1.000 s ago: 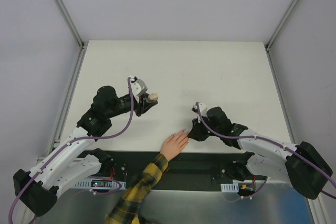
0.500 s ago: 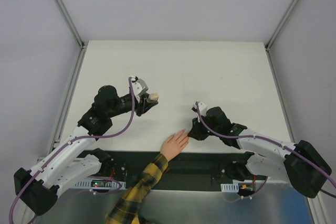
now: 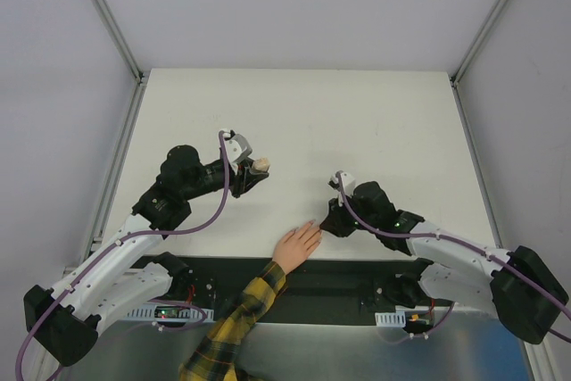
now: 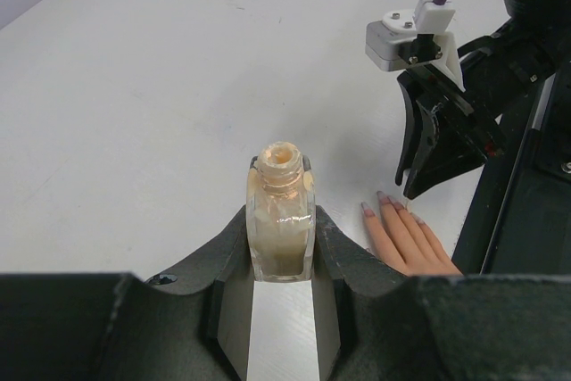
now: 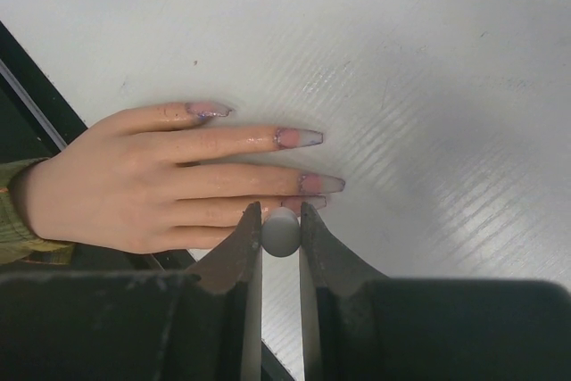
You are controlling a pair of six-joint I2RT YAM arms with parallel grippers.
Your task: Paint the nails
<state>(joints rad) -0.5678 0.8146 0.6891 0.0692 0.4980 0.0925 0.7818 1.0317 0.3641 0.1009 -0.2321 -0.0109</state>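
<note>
A light-skinned hand (image 3: 297, 245) in a yellow-and-black plaid sleeve (image 3: 236, 318) lies flat at the table's near edge. Its long pinkish nails (image 5: 299, 137) point toward the table's middle. My right gripper (image 5: 281, 220) is shut on a small grey round cap (image 5: 281, 232), right over a fingertip low in the right wrist view. From above, this right gripper (image 3: 328, 225) touches the hand's right side. My left gripper (image 4: 282, 252) is shut on an open beige polish bottle (image 4: 282, 211), held upright to the hand's upper left. The brush under the cap is hidden.
The white table (image 3: 357, 122) stretches away behind both arms. A black strip (image 3: 357, 274) runs along its near edge under the wrist of the hand. Metal frame posts (image 3: 107, 20) rise at the far corners.
The right arm's wrist has shifted slightly to the right while its fingertips stay at the hand. The hand, the left arm and the bottle have not moved.
</note>
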